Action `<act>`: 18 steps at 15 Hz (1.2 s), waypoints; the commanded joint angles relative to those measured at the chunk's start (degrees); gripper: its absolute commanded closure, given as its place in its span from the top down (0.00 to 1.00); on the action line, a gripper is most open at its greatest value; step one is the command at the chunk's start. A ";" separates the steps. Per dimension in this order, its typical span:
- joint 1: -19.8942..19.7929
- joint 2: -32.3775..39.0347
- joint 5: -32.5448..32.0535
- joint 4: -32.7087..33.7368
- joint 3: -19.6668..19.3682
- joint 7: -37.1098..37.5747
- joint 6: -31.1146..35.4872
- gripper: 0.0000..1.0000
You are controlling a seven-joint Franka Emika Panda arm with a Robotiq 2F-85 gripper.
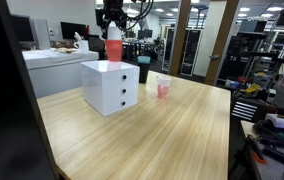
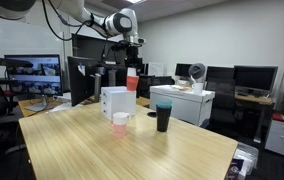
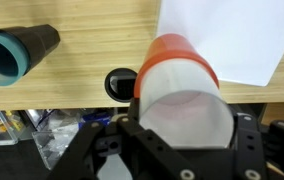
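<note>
Pinching a red-and-white cup point(image 1: 114, 47), the tool point(image 1: 112, 22) hangs over a white box point(image 1: 110, 88) that stands at the far left of the tabletop point(image 1: 167, 140) in an exterior view. The jaws press on the cup's upper part from both sides and the cup stands upright. Its base is right at the box's top face, though I cannot tell whether the two touch.

Right of the box in that view stands a dark cup point(image 1: 143, 70), near it but apart. A small cup point(image 1: 163, 88) with something pink in it sits further right and nearer, also on the wood.

From the opposite side, in an exterior view, the cup point(image 2: 132, 78) shows under the tool point(image 2: 132, 58), above the box point(image 2: 117, 102). The small cup point(image 2: 120, 122) stands just in front of the box there, and the dark cup point(image 2: 163, 115) is to its right on the tabletop point(image 2: 132, 155).

In the wrist view the cup point(image 3: 182, 85) fills the middle, with dark fingers point(image 3: 244, 140) flanking it. The box top point(image 3: 232, 35) lies at upper right behind the cup. The dark cup point(image 3: 17, 52), teal inside, is at upper left. A round hole point(image 3: 119, 85) in the wood sits just left of the held cup.
</note>
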 commanded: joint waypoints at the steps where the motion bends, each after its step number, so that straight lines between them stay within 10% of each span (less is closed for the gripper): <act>1: -0.05 -3.32 0.18 -4.52 1.07 -3.05 0.95 0.47; 18: 2.32 -9.45 1.37 -15.56 1.93 -11.43 4.91 0.47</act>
